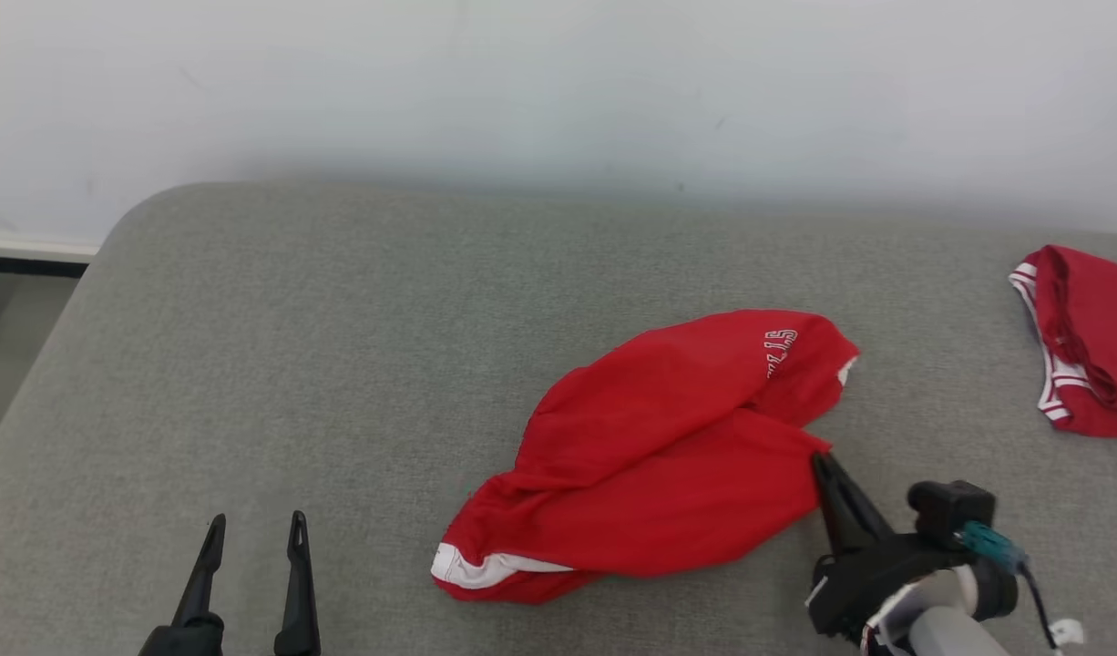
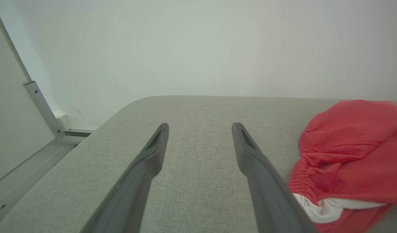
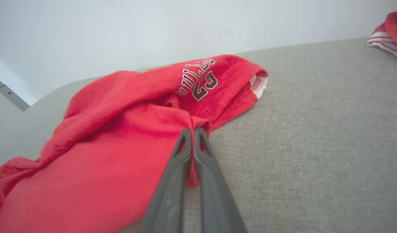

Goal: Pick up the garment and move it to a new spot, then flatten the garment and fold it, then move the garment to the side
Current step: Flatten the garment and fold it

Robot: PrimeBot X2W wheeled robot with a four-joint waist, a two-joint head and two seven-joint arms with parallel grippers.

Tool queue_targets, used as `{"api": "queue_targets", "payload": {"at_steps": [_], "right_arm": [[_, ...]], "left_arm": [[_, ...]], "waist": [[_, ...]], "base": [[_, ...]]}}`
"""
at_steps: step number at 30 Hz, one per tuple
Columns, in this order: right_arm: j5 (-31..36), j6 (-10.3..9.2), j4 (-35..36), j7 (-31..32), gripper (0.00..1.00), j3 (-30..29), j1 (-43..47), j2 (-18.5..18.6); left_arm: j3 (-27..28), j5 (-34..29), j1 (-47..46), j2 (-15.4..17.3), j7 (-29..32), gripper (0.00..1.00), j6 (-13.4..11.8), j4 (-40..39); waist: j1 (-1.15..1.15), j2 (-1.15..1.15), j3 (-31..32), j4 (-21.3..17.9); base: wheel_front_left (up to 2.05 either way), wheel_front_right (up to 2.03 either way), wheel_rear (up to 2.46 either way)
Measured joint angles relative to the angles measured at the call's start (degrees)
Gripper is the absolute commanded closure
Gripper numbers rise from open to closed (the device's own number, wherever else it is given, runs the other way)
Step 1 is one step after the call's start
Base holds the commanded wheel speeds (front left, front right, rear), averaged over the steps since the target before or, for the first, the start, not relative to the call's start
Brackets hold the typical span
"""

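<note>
I'm on the pickup: my right gripper (image 3: 192, 130) is clamped on the red shorts (image 3: 114, 136) at their edge. My left gripper (image 1: 256, 521) sits open to their left. Next I need a clean lift.

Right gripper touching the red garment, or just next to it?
Touching. The right wrist view shows the right gripper shut on an edge of the red garment, with cloth pinched between its jaws.

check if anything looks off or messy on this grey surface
Nothing damaged or spilled. The red Bulls shorts lie crumpled and folded over themselves, not flat, with the right gripper pinched shut on their edge. A second red garment with white stripes lies folded at the far right of the grey surface.
</note>
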State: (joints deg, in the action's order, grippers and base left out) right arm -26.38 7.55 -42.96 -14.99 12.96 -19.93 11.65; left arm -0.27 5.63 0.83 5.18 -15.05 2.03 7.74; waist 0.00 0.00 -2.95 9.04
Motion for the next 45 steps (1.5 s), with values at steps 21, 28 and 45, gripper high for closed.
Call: {"api": "queue_targets", "payload": {"at_steps": [21,28,45], "right_arm": [[7.7,0.00,31.7,4.3,1.00,-16.4,25.2,3.8],[8.7,0.00,29.6,7.0,1.00,-14.2,19.6,4.3],[9.3,0.00,-4.4,4.4,0.64,-6.1,-8.9,6.0]], "left_arm": [[-0.3,0.2,1.6,-1.8,0.0,0.00,0.6,0.8],[-1.2,0.3,1.1,-2.0,0.0,0.00,1.0,1.4],[-5.7,1.6,-2.1,-2.2,0.0,0.00,1.0,3.5]], "waist": [[0.00,0.00,2.2,-8.3],[0.00,0.00,1.9,-6.0],[0.00,0.00,-1.0,2.4]], "base": [[0.00,0.00,0.00],[0.00,0.00,0.00],[0.00,0.00,0.00]]}}
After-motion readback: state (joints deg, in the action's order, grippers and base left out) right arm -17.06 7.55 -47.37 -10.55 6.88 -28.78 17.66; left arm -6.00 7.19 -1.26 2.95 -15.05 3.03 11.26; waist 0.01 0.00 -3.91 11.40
